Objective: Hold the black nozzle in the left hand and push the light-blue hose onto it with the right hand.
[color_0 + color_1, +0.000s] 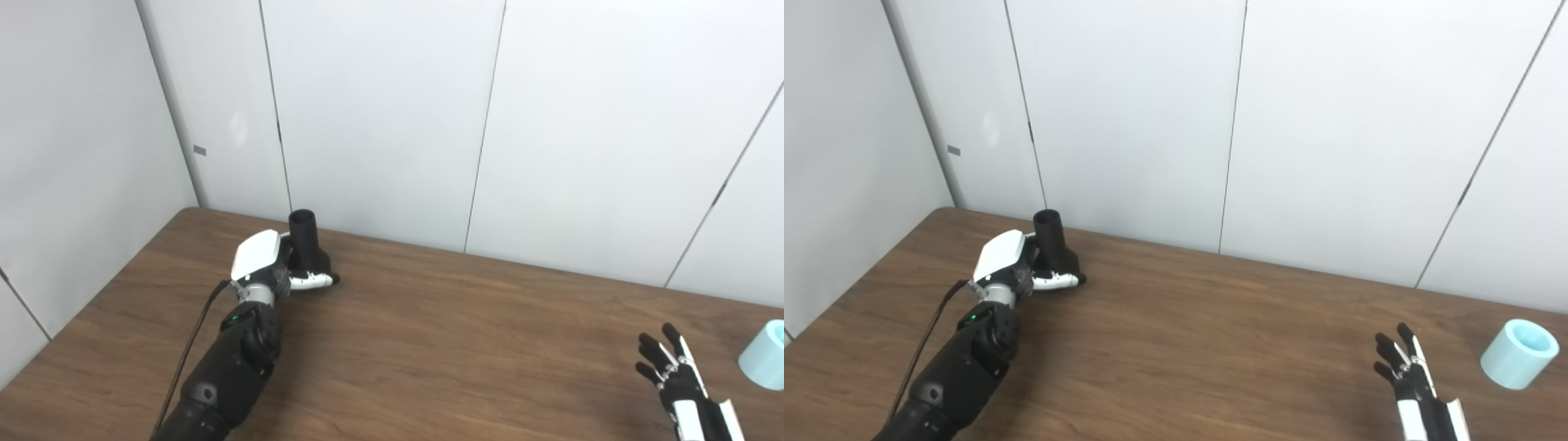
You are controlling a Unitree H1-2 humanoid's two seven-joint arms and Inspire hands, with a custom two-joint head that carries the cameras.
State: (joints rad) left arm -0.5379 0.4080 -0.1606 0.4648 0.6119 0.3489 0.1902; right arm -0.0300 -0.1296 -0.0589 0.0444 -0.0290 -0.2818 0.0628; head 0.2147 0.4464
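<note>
The black nozzle [304, 242] stands upright on the wooden table [429, 343] near its far left corner, open end up. My left hand [263, 266] wraps its flared base: the thumb lies across the front and the fingers are hidden behind. The light-blue hose [1519, 353], a short wide tube, rests on the table at the far right, tilted with its opening upward. My right hand [1405, 367] is open near the front right edge, fingers spread and pointing up. It is a short way left of the hose and does not touch it.
White wall panels [392, 122] rise directly behind the table's far edge, close behind the nozzle. A black cable [190, 349] runs along my left forearm. Bare wood lies between the two hands.
</note>
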